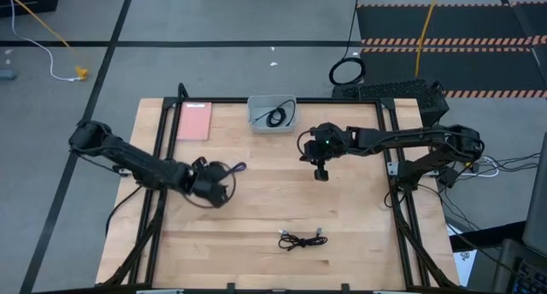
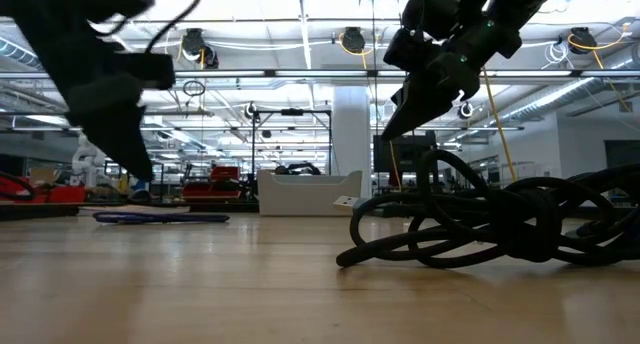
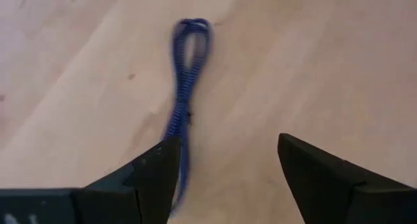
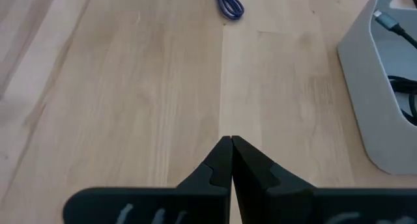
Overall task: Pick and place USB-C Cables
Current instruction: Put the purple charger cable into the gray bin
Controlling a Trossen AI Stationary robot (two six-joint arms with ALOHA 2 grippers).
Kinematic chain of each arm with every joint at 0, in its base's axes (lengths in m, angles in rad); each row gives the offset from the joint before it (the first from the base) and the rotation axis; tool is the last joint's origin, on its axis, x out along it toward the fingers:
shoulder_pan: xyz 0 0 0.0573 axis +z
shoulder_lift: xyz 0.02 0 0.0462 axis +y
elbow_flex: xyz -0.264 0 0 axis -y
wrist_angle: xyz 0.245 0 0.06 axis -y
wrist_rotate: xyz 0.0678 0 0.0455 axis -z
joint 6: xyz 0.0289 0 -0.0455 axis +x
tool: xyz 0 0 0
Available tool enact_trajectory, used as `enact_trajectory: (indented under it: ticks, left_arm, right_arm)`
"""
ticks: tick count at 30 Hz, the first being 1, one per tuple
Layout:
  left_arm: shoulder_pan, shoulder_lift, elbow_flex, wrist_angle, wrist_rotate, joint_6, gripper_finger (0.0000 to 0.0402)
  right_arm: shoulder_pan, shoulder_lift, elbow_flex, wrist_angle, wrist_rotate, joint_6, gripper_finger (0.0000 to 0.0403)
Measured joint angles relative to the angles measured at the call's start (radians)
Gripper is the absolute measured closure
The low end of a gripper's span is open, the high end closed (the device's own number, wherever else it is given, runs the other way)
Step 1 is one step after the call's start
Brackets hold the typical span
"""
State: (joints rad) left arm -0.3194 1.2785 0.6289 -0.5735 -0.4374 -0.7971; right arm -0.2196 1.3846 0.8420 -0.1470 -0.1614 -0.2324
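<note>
A blue-purple cable lies in a long narrow loop on the table, left of centre. My left gripper is open just above its near end. In the left wrist view the cable runs in beside one finger. In the low view the fingers stand clear above the cable. One black cable lies in the grey tray at the far edge. Another black cable lies near the front edge. My right gripper is shut and empty, right of centre.
A pink flat pad lies at the far left, beside the tray. The tray's wall stands close to my right gripper. Bare wood lies between the two grippers and across the table's middle.
</note>
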Motion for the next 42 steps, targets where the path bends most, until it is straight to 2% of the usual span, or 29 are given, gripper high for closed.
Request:
enact_trajectory:
  ticks: [8, 12, 17, 23, 29, 33, 42]
  left_arm:
    - [0.194, 0.000, 0.000, 0.002, 0.154, 0.209, 0.0111]
    - [0.256, 0.008, 0.000, 0.033, 0.174, 0.306, 0.0116]
    - [0.288, 0.011, -0.030, 0.130, 0.179, 0.397, 0.0132]
    - [0.288, 0.011, -0.106, 0.142, 0.200, 0.384, 0.0146]
    - [0.288, 0.006, -0.203, 0.271, 0.206, 0.368, 0.0157]
    - [0.288, 0.006, -0.225, 0.325, 0.211, 0.384, 0.0184]
    - [0.287, 0.008, -0.226, 0.352, 0.210, 0.376, 0.0289]
  right_arm:
    - [-0.001, 0.000, 0.000, 0.000, 0.003, -0.016, 0.0403]
    - [-0.001, 0.000, 0.000, 0.001, 0.003, -0.016, 0.0403]
    - [-0.001, 0.000, -0.001, 0.016, 0.003, 0.009, 0.0403]
    - [-0.001, 0.000, -0.001, 0.016, 0.003, 0.022, 0.0403]
    - [-0.001, 0.000, -0.001, 0.016, 0.003, 0.009, 0.0403]
    - [-0.001, 0.000, -0.001, 0.016, 0.003, -0.001, 0.0403]
    - [-0.001, 0.000, -0.001, 0.016, 0.004, -0.025, 0.0403]
